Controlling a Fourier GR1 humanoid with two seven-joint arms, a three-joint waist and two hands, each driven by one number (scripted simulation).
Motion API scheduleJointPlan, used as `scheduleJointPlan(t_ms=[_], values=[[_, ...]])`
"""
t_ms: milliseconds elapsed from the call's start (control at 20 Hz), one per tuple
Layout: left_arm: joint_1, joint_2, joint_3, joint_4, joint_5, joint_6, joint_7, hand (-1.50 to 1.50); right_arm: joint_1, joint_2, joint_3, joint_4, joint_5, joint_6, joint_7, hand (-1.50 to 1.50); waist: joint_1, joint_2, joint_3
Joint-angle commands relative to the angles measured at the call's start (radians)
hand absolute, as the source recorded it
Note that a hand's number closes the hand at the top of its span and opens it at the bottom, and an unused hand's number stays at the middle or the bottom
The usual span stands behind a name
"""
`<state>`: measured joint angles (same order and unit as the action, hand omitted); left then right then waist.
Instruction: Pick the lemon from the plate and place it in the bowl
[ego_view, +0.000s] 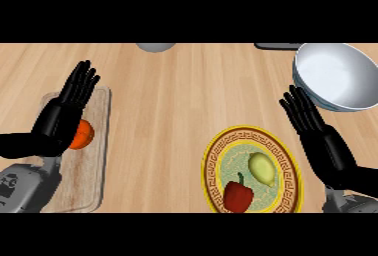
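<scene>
Yellow, the lemon (261, 169) lies on my patterned plate (215, 176) beside a red pepper (238, 195). My right robot hand (319, 134) hovers flat-fingered between plate and white bowl (337, 76); my left robot hand (65, 111) rests open.

A light wooden counter (162, 100) with lengthwise grain carries everything here. At the near left lies a pale wooden cutting board (85, 175), partly hidden. Near the right sits a plate (214, 172) with a yellow rim and a patterned brown band. Beyond it, at the far right, stands a white bowl (336, 75). At the far edge, a grey rounded object (156, 47) is cut off, and a dark flat object (277, 46) lies just left of the bowl.
</scene>
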<state>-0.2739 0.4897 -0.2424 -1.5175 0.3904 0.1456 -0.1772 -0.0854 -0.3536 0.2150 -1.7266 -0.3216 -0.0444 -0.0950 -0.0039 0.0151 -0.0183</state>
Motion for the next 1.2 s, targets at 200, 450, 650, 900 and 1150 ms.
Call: scheduleJointPlan(t_ms=[200,450,650,900,1150], values=[[0.096,0.049,0.076,0.099,-0.047,0.131,0.067,0.0,-0.06,-0.083,-0.101,-0.268,0.083,0.144,-0.463,1.5,-0.022,-0.043,0.027],[0.15,0.059,0.102,0.105,-0.03,0.169,0.123,0.0,0.249,-0.078,-0.292,-0.048,0.306,-0.135,-0.555,-1.5,-0.075,-0.022,0.03],[0.146,0.054,0.1,0.104,-0.043,0.182,0.128,0.0,0.409,0.033,-0.264,0.03,0.348,-0.15,-0.983,-1.5,-0.058,-0.02,0.029],[0.173,0.082,0.082,0.001,-0.052,0.167,0.195,0.0,0.526,0.092,-0.309,0.24,0.362,-0.158,-1.323,-1.5,-0.007,-0.021,0.023],[0.15,0.066,0.08,-0.038,-0.088,0.195,0.241,0.0,0.538,0.03,-0.42,0.291,0.29,-0.056,-1.358,-1.5,-0.003,-0.02,0.021]])
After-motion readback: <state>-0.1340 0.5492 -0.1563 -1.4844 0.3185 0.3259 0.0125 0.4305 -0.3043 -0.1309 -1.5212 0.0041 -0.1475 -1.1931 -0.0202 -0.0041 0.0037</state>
